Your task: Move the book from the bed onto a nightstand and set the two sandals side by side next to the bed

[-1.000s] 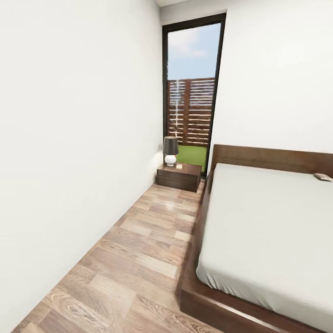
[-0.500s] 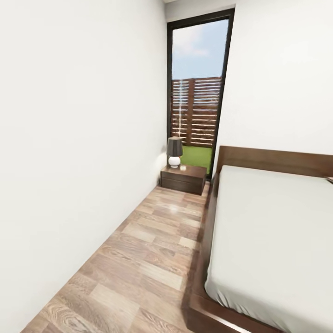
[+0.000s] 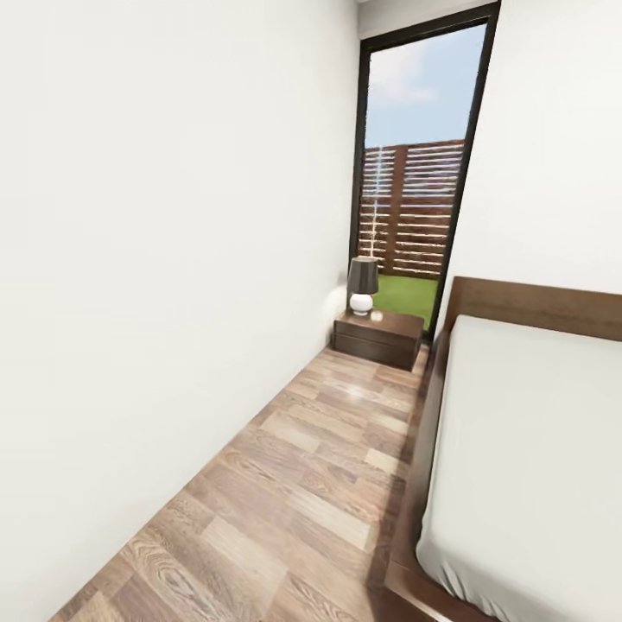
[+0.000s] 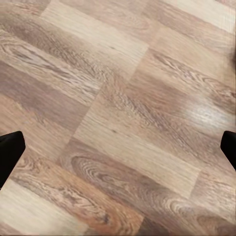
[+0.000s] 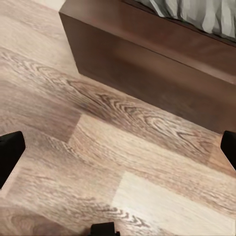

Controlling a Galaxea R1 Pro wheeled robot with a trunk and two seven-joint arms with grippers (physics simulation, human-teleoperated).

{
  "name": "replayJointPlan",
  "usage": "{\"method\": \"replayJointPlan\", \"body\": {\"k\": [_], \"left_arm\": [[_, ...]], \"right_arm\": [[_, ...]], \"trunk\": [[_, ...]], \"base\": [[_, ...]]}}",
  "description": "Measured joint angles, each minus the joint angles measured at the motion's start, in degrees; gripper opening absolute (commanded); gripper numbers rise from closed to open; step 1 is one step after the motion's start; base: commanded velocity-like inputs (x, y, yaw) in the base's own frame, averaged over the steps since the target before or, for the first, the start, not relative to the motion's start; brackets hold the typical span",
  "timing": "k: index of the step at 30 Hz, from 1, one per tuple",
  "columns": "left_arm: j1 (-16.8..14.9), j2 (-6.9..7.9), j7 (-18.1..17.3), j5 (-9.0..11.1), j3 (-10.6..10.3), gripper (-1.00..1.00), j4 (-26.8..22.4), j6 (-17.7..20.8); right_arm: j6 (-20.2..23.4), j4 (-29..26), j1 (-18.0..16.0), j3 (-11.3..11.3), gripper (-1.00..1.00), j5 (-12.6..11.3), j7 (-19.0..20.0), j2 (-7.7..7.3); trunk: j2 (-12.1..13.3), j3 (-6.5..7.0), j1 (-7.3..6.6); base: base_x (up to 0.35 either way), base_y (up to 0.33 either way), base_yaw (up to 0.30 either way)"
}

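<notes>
Bed (image 3: pixel 518 449) beside both spread claws (image 5: pixel 118 147)

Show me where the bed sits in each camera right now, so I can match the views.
Head view: the bed fills the lower right, headboard against the far wall.
Left wrist view: bed not in it, just floor planks.
Right wrist view: its dark frame corner runs across the top.
Shared landmark: the wood-plank floor.

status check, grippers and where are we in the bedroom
Left gripper open, empty, over wood floor. Right gripper open, empty, near the bed frame. Nightstand with lamp ahead by the window. Floor lane between.
</notes>
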Motion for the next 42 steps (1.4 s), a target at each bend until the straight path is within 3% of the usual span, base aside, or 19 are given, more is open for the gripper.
{"method": "replayJointPlan", "body": {"k": [12, 25, 42], "left_arm": [[0.00, 0.00, 0.00, 0.00, -0.06, 1.00, 0.02, 0.00], [-0.01, -0.01, 0.00, -0.16, -0.07, 1.00, 1.08, 0.00], [-0.01, -0.09, 0.00, -0.15, -0.09, 1.00, 1.08, 0.00]], "right_arm": [[0.00, 0.00, 0.00, 0.02, 1.00, 0.00, 0.00, 0.00], [-0.17, 0.02, 0.00, 0.09, 1.00, 0.00, 0.00, 0.00], [-0.18, 0.02, 0.00, 0.09, 1.00, 0.02, 0.00, 0.00]], "trunk": [[0.00, 0.00, -0.01], [0.00, -0.04, 0.00], [0.00, -1.41, 0.00]], "base": [[0.011, 0.000, 0.269], [0.112, 0.000, 0.020], [0.000, 0.000, 0.065]]}}
